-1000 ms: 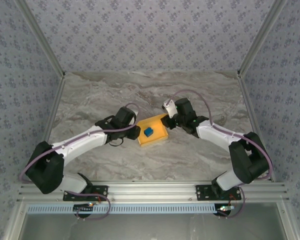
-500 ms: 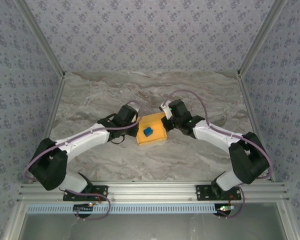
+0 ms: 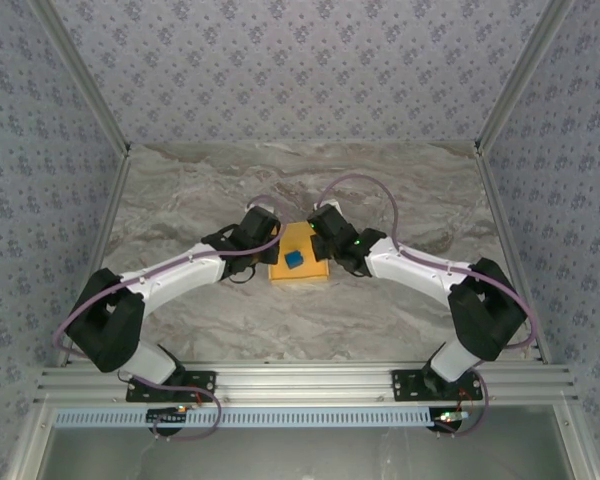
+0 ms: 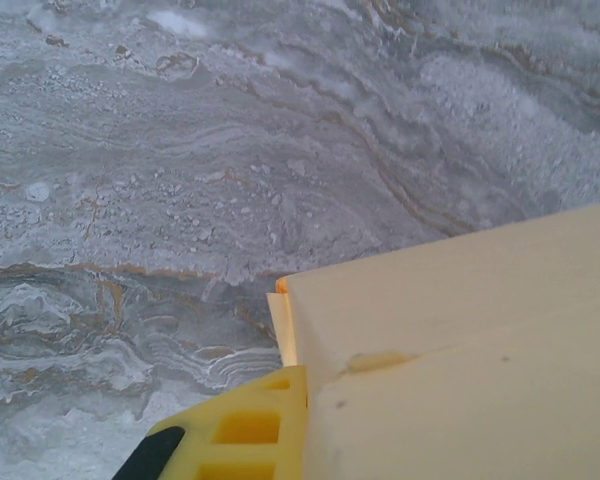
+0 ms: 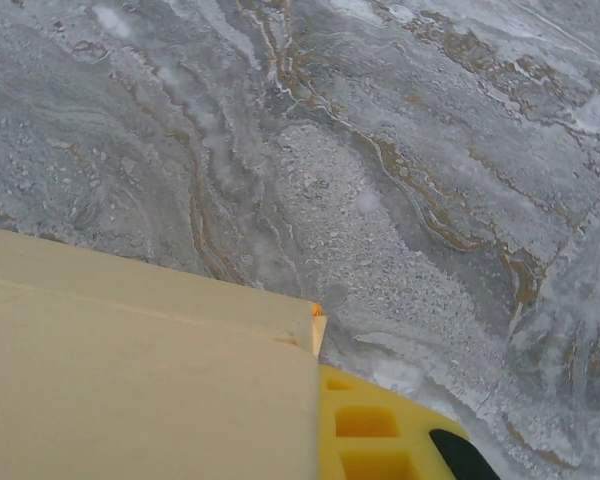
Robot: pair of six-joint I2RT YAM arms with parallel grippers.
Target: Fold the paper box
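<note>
Our left tool [image 3: 275,243] and right tool [image 3: 320,240] each clamp a wall of the paper box [image 3: 308,270] between them; we judge it light, easily creased card, best held near folds.

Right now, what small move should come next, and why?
Probably ease both pinched sides inward, a judgement only: the left gripper and right gripper are each shut on an opposite side of the paper box, which lies open with the blue cube inside.

Left arm [image 3: 180,268] and right arm [image 3: 412,268] angled inward, jaws closed
</note>
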